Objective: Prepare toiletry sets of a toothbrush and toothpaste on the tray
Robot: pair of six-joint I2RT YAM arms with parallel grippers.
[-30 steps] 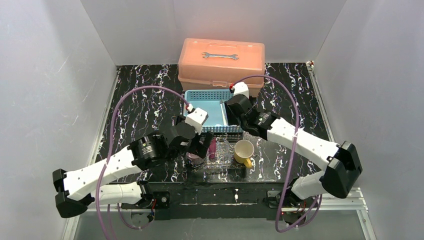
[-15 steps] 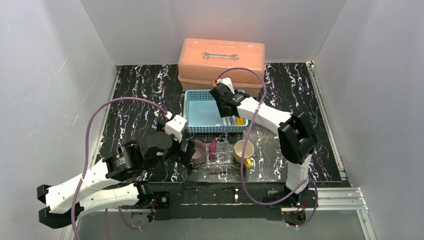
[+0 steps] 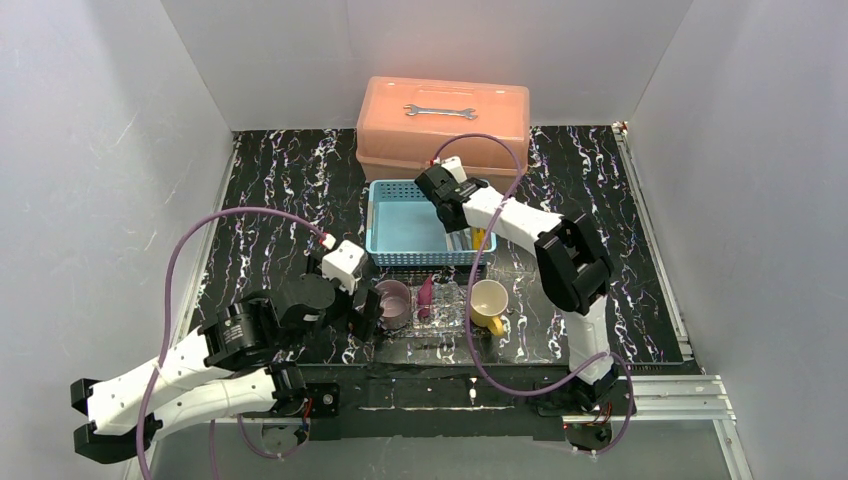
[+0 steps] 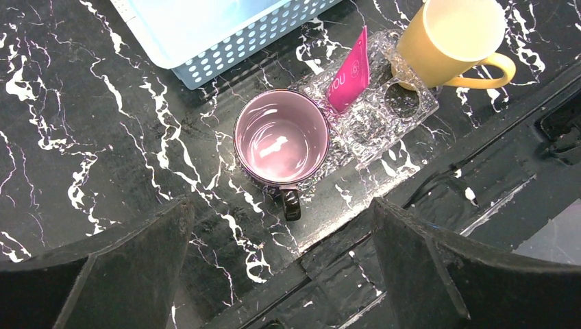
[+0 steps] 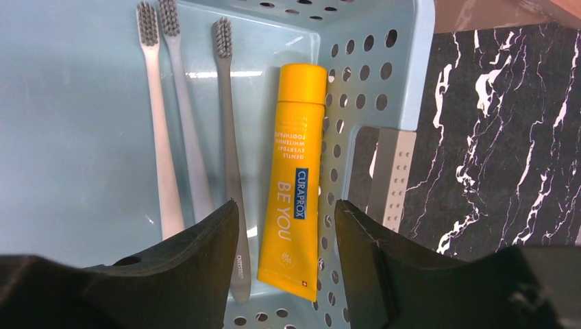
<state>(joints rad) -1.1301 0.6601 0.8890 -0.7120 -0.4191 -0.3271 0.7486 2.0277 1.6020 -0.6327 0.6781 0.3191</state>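
One toothpaste tube of two is on the tray (image 4: 384,120). The magenta tube (image 4: 349,68) stands in a middle compartment, between the purple mug (image 4: 281,137) at the tray's left end and the yellow mug (image 4: 449,34) at its right end. No toothbrush shows on the tray, so neither set is judged complete.

At the near left, the left gripper (image 4: 281,226) hovers above the purple mug on its handle side. Its jaws are spread wide and hold nothing, and its arm reaches in low from the near left corner.

Farther back, the light-blue basket (image 5: 356,103) holds what is left to move. The yellow tube (image 5: 294,185) lies along its right wall, with three toothbrushes (image 5: 188,116) side by side to the tube's left.

The right gripper (image 5: 286,205) points down into the basket, its arm stretched forward from the near right. Its jaws stand apart on either side of the yellow tube's wider end and are not clamped on it. They do not touch the tube. The probable step in hand is pickup of the yellow tube.

Farthest back stands the salmon toolbox (image 3: 443,135), with a wrench (image 3: 440,111) on its lid.
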